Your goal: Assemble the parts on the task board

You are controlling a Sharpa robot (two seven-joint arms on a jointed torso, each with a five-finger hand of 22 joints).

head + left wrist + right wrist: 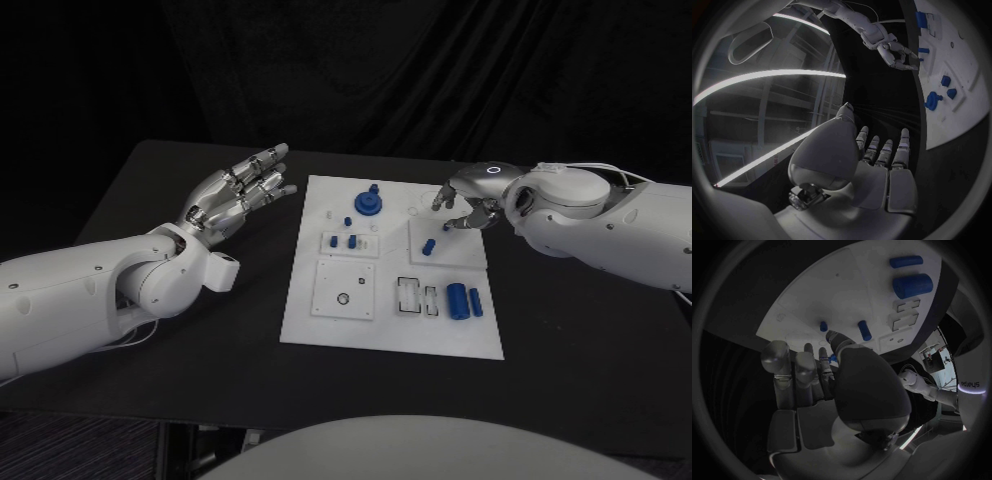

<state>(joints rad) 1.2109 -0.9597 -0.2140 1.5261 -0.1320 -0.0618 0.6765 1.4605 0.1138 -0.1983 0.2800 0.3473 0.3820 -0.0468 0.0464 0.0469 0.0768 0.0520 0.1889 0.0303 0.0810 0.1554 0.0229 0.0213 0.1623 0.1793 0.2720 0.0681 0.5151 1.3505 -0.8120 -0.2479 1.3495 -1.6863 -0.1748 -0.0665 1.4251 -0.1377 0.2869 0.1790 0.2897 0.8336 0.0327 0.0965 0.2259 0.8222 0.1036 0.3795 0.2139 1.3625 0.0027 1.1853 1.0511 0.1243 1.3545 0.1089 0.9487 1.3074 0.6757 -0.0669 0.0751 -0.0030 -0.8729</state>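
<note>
While the left hand (238, 192) hovers flat over the black table (144, 200), its fingers lie straight and slightly apart with nothing between them. Its fingertips (274, 160) point toward the far left corner of the white board (389, 330), just short of its edge.

Over the board's far right part, the right hand (464, 208) is bent down with its fingers curled together. Whether something small sits between them I cannot tell: from the right wrist, a touch of blue shows just behind the thumb, among the fingertips (825, 356), but it is too hidden to say if it is held.

Beyond those fingertips in that view, a short blue peg (823, 326) stands in the board and a longer blue pin (864, 330) is close beside it. Toward the robot from the right hand lie a thick blue cylinder (456, 300) and, just beside it, a thin blue rod (476, 302). Between the two hands, nearer the left fingertips, a round blue knob (371, 202) stands on the board, with small blue pegs (346, 240) a little closer to the robot.
</note>
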